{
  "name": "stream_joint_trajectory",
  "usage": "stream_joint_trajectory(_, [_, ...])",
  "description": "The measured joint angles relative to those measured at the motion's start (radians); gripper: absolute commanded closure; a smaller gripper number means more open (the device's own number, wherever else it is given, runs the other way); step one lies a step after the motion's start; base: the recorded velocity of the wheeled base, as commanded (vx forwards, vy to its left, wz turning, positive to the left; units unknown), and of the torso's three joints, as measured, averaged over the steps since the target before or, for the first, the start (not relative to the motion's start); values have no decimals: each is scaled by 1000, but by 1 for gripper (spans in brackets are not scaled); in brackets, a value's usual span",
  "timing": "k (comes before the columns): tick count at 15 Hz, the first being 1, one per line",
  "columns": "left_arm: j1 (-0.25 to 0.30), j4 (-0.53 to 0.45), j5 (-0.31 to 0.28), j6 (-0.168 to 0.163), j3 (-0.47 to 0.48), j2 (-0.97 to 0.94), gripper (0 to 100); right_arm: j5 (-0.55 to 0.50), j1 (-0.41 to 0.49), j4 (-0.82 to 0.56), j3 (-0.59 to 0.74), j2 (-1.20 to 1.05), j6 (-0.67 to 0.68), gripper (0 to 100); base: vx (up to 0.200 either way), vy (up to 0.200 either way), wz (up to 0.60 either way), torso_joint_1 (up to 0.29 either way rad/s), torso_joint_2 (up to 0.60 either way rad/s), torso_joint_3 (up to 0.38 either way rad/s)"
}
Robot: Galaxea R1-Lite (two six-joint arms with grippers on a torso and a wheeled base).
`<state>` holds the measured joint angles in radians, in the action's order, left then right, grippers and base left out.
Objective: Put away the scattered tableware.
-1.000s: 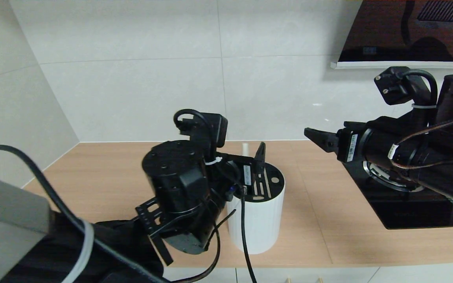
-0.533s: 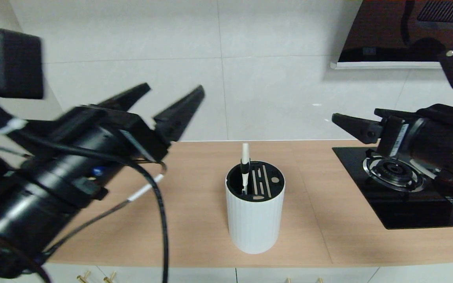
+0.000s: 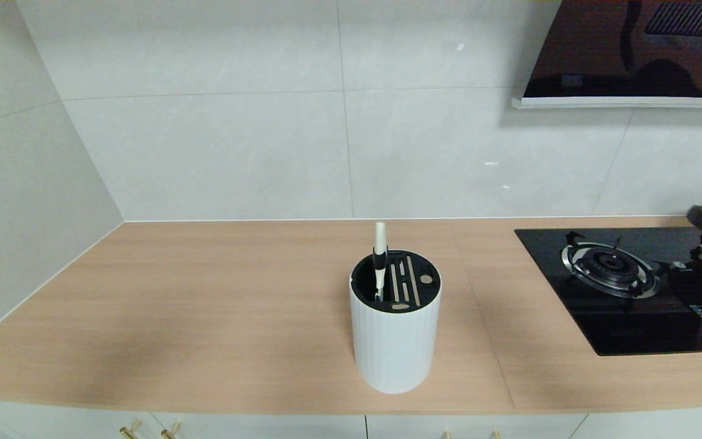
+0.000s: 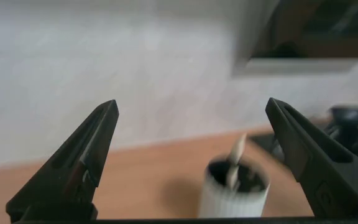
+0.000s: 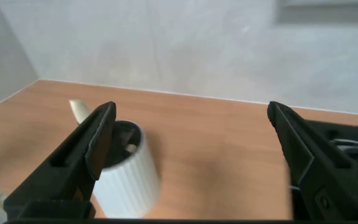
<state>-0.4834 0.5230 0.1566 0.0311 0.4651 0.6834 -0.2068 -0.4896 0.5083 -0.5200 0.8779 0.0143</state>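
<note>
A white ribbed holder (image 3: 395,341) with a slotted black top stands near the front of the wooden counter (image 3: 205,305). One utensil with a white handle (image 3: 379,244) stands upright in it. My left gripper (image 4: 191,106) is open and empty, held back from the holder (image 4: 234,193) and well above the counter. My right gripper (image 5: 191,107) is also open and empty, with the holder (image 5: 129,171) and the handle (image 5: 78,111) some way beyond its fingers. In the head view the arms are at the far left and far right edges.
A black gas hob (image 3: 619,292) is set into the counter at the right, under a dark range hood (image 3: 631,55). Tiled walls close the back and the left side. The counter's front edge lies just in front of the holder.
The left gripper has moved up and away to the left. The right arm has drawn back to the right.
</note>
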Motion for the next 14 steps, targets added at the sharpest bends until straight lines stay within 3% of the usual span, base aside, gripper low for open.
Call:
stream_joint_trajectory(2, [86, -187, -10, 0, -23, -207, 0, 1, 51, -88, 69, -158, -18, 0, 0, 0, 0, 0, 0, 0])
stream_joint_trajectory(5, [225, -363, -21, 6, -48, -453, 0, 5, 160, -293, 127, -401, -33, 0, 0, 0, 0, 0, 0, 0])
stream_joint_trajectory(9, [371, -364, 10, 22, -51, -566, 0, 3, 315, -501, 154, -664, -65, 0, 0, 0, 0, 0, 0, 0])
stream_joint_trajectory(12, [460, -397, -55, 14, -64, -632, 0, 4, 417, -517, 169, -760, -70, 0, 0, 0, 0, 0, 0, 0])
stream_joint_trajectory(14, [483, -406, -3, 0, -105, -664, 0, 26, 479, -524, 224, -811, -73, 0, 0, 0, 0, 0, 0, 0])
